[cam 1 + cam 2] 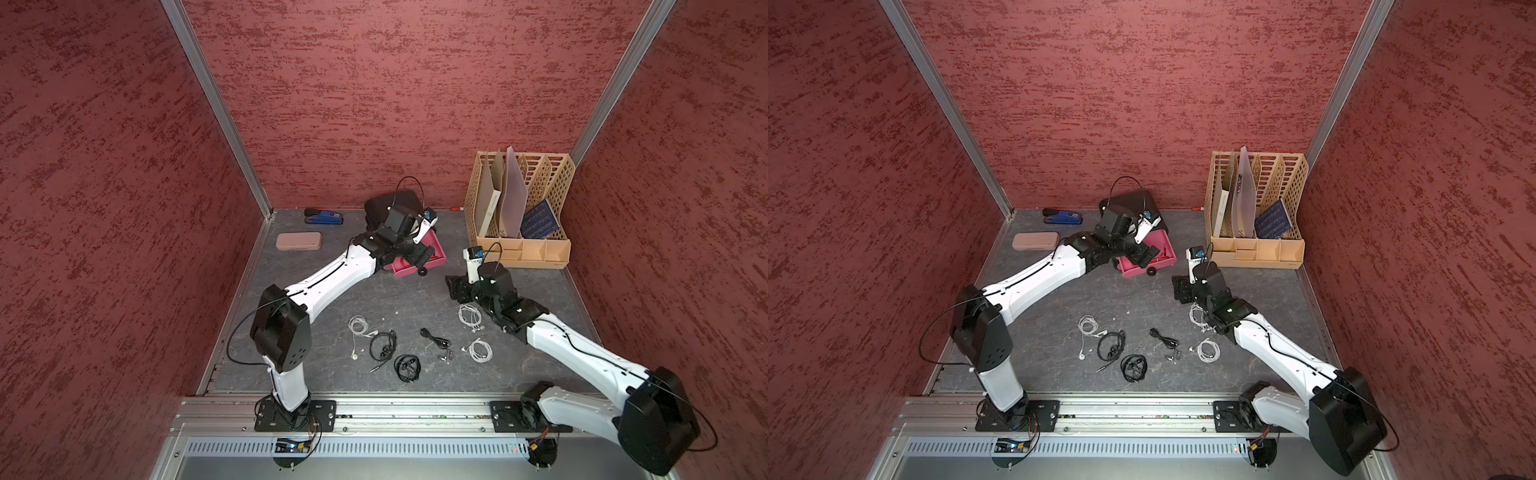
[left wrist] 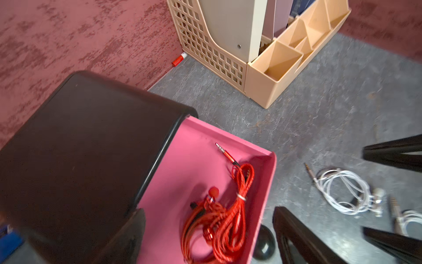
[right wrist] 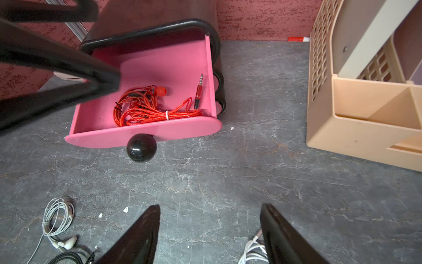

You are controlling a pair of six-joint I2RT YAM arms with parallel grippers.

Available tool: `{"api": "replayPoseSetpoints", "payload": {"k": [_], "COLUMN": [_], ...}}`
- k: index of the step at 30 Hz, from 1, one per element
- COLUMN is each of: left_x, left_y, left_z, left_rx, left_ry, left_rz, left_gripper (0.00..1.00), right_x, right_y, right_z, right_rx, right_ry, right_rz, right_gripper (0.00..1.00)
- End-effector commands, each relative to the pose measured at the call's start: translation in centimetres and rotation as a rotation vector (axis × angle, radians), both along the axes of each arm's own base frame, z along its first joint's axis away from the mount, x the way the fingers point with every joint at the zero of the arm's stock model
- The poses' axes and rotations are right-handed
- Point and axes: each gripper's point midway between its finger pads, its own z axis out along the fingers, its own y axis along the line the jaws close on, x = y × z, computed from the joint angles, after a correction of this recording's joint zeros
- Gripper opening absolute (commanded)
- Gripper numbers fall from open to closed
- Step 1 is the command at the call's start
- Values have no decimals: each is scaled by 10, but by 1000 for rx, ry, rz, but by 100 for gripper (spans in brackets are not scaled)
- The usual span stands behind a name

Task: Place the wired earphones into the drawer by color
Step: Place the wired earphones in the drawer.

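Hovering over the pulled-out top drawer [image 3: 141,135] with left fingers [image 2: 294,233] spread and empty, red earphones [image 3: 146,107] lying inside, sorted by color; right fingers [image 3: 141,233] parted, grasping nothing.

Earphones [image 3: 146,105], perhaps two sets, lie in the drawer [image 3: 182,130]; other coils [image 1: 407,368] lie before it.

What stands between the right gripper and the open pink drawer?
Nothing that blocks: only bare grey table with tiny white specks lies between the right gripper and the open pink drawer. The left gripper hangs open above that drawer, over the red earphones inside.
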Motion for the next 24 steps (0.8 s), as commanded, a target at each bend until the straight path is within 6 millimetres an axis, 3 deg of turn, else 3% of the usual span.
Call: {"api": "replayPoseSetpoints", "payload": {"k": [1,6,14,19,24], "left_x": [-2,-24,-52,-70,-85], "left_y": [21,59,133,151,156], "left_z": [36,39,13,-1,-9], "left_rx": [-197,-406,-652,-633,-628], "left_ry": [-3,69,144,98,20], "left_rz": [111,183,346,349,305], "left_gripper": [99,100,100,100,100], "right_x": [2,5,9,7,5], "right_y": [12,22,35,49,65], "right_z": [4,0,-12,-11,-6], "right_rx": [48,96,165,235,309], "right_ry": [0,39,107,117,104], "right_rz": [41,55,49,98,172], "right_gripper": [74,74,74,73,71]}}
